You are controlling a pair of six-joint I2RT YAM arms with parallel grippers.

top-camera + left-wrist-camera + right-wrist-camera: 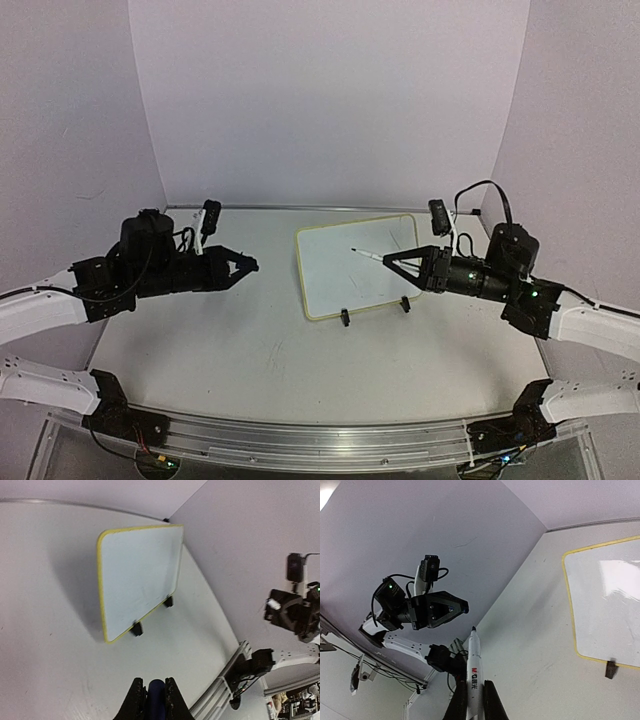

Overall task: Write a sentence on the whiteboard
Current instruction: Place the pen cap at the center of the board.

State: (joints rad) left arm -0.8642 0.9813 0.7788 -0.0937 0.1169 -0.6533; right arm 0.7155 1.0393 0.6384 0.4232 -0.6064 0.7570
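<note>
Whiteboard point(340, 285), small, white and yellow-rimmed, stands propped on black clip feet point(345, 318) just right of the middle of the pale table point(240, 345), blank, its face offered for writing. Right gripper point(392, 261) clamps a white marker pen point(366, 254) with the tip aimed at the board; left gripper point(250, 266) pinches a blue cap point(156, 692), kept aside.

The left arm point(150, 265) reaches in from the desk's left edge; left fingers point(136, 700) closed on a blue cap point(156, 692), pointing right. The right arm point(500, 275) reaches in from the right edge; right fingers point(492, 707) clamped on a white pen point(474, 675), pointing left.
</note>
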